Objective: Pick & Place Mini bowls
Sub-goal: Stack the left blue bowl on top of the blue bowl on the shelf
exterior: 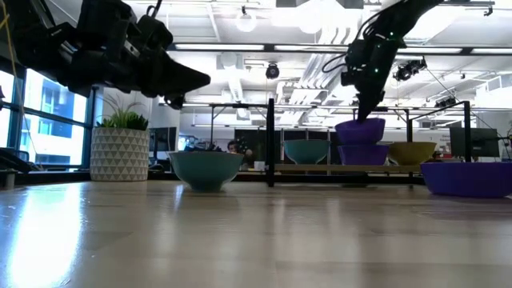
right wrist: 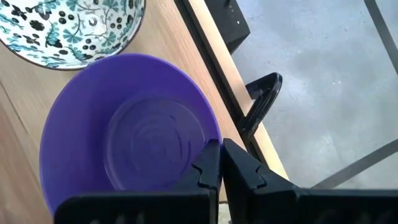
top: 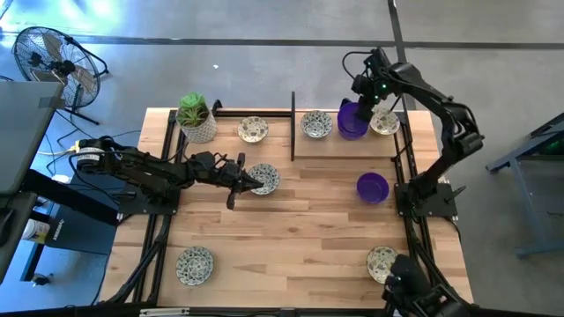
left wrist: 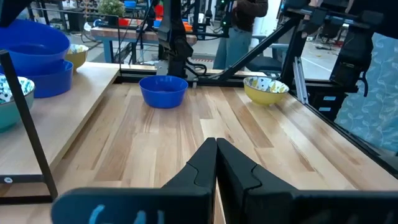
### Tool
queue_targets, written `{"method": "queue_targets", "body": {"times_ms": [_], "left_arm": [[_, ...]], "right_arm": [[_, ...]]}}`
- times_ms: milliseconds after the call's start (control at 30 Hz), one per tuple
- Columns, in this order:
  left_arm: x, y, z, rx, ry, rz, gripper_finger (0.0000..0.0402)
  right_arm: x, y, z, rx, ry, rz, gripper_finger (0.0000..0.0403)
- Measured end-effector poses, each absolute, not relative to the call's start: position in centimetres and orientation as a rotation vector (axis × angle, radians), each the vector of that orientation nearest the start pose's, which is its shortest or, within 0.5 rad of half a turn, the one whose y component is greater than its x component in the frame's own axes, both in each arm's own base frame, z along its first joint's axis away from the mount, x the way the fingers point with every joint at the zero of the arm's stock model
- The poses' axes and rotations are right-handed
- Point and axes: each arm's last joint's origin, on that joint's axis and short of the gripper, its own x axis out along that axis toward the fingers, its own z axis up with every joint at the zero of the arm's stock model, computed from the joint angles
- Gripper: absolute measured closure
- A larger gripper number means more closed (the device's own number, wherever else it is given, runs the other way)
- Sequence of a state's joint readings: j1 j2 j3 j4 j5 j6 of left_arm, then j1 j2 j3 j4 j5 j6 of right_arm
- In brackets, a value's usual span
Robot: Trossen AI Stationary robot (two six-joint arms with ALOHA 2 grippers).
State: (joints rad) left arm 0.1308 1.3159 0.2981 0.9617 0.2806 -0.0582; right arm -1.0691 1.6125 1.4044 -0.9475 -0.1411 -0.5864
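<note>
**High view: right hand at the purple stack, left hand over a patterned bowl**

High view shows the right hand (top: 364, 104) at the far right part of the counter (top: 300, 229), on the raised shelf (top: 344, 150) behind the thin black divider (top: 293, 123). It is clamped on the rim of the top purple bowl (top: 352, 119), and in the right wrist view its two fingers (right wrist: 208, 171) are pressed together over that rim, with the bowl (right wrist: 124, 137) below them. In the low view this bowl (exterior: 360, 128) sits on a second purple bowl (exterior: 362, 154). One patterned bowl (top: 315, 124) stands just to its left and another (top: 384, 122) just to its right.

The left hand (top: 251, 181) hangs above the middle of the counter, its fingertips over the edge of a patterned bowl (top: 264, 179). In the left wrist view its fingers (left wrist: 214, 168) are closed together and hold nothing.

A single purple bowl (top: 372, 187) rests on the counter near the right edge. Other patterned bowls stand near the plant pot (top: 197, 119) at the far side (top: 253, 130), at the near left (top: 194, 264) and at the near right (top: 382, 261).
</note>
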Motion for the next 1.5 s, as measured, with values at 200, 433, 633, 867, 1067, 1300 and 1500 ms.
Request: {"method": "queue_targets", "body": {"times_ms": [200, 433, 633, 867, 1067, 1300, 1500], "left_arm": [[22.8, 2.2, 17.7, -0.074, 0.06, -0.148, 0.0399], [22.8, 2.2, 17.7, -0.087, 0.061, -0.147, 0.0399], [22.8, 2.2, 17.7, -0.087, 0.061, -0.147, 0.0399], [22.8, 2.2, 17.6, -0.088, 0.062, -0.147, 0.0399], [22.8, 2.2, 17.6, -0.088, 0.063, -0.147, 0.0399], [22.8, 2.2, 17.6, -0.095, 0.063, -0.147, 0.0399], [22.8, 2.2, 17.6, -0.095, 0.063, -0.147, 0.0399]], "right_arm": [[16.1, -28.5, 27.9, 0.2, 1.161, -0.476, 0.0401], [16.3, -28.8, 27.4, 0.209, 1.164, -0.475, 0.04], [16.4, -29.1, 26.7, 0.235, 1.188, -0.482, 0.0394], [16.4, -29.2, 26.5, 0.238, 1.204, -0.495, 0.0366], [16.4, -29.3, 26.5, 0.241, 1.21, -0.516, 0.0325], [16.5, -29.1, 26.5, 0.254, 1.199, -0.493, 0.0353], [16.5, -29.1, 26.5, 0.253, 1.204, -0.493, 0.039]]}}
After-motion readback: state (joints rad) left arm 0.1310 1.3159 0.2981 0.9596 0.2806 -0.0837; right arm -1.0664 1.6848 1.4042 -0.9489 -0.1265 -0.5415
